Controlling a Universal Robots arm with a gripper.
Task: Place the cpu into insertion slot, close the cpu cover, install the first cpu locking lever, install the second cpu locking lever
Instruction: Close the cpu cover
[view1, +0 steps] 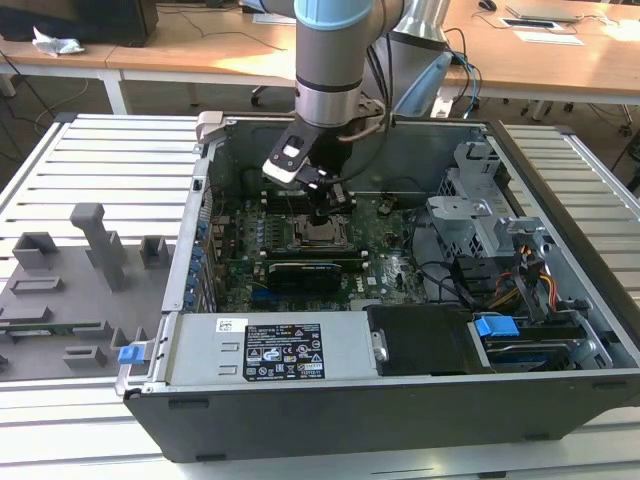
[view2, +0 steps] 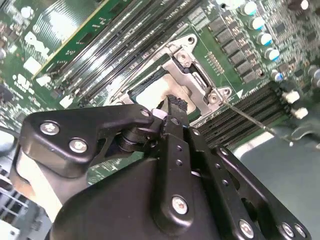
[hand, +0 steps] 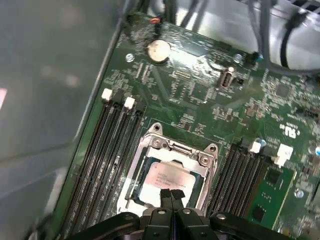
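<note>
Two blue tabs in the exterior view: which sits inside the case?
The blue tab at the exterior view's right, within the case walls; the other blue tab juts outside its left corner.

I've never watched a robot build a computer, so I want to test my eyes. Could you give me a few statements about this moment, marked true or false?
1. The small pale silvery square chip lies in the silver-rimmed square socket on the green board. True.
2. The black gripper has its fingers spread wide. False: they are pressed together.
3. The gripper hangs outside the open grey metal computer case. False: it is inside the case, right above the chip.
4. Both sides of the socket have long black slots running alongside. True.
</note>
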